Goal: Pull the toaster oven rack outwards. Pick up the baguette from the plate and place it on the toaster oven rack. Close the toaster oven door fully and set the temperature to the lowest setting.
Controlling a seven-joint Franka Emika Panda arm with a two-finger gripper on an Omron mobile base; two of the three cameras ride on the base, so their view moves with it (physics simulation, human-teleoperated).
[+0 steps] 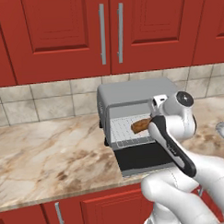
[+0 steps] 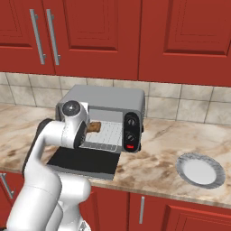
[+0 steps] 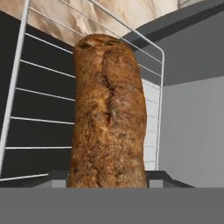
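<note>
The toaster oven stands on the counter with its door folded down flat in front. The toaster oven rack reaches out over the dark door glass. The golden-brown baguette hangs lengthwise just above the wires, and my gripper is shut on its near end, a dark finger at each side. From the base, the baguette shows at the oven mouth beside my hand. The plate lies bare on the counter to the oven's right.
Two black knobs and a red button sit on the oven's right panel. Red wall cabinets hang above, with a tiled wall behind. Marble counter stretches to the left of the oven.
</note>
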